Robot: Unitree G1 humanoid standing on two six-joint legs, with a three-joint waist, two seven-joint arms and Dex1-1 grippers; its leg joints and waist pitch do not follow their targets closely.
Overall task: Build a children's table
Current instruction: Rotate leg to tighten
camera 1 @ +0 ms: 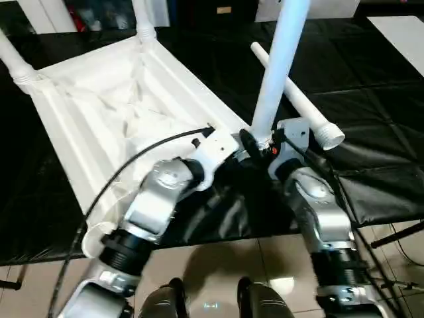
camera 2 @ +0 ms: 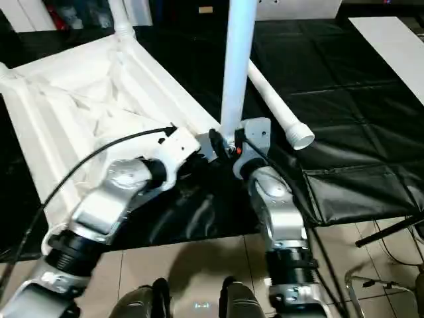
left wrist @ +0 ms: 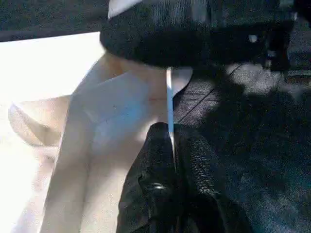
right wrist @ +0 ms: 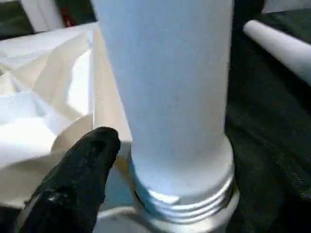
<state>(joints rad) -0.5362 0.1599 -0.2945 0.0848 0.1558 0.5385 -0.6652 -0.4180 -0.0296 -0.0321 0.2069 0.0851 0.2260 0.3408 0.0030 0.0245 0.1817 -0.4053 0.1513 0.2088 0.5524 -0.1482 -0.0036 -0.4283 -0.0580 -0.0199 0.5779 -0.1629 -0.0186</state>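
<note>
Right wrist view: I have a white leg standing upright at a corner socket of the upturned table.
My right fingers are open at its base; left fingers pinch the table's rim; a spare leg lies on the black tabletop.

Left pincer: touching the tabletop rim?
Touching. In the left wrist view, the left pincer has both fingers shut on the tabletop's thin rim.

The children's table top lies upside down before me on the black counter, ribs up, with two white legs standing in its far corners, a third leg upright at the near corner, and a fourth leg lying loose beside it.
</note>
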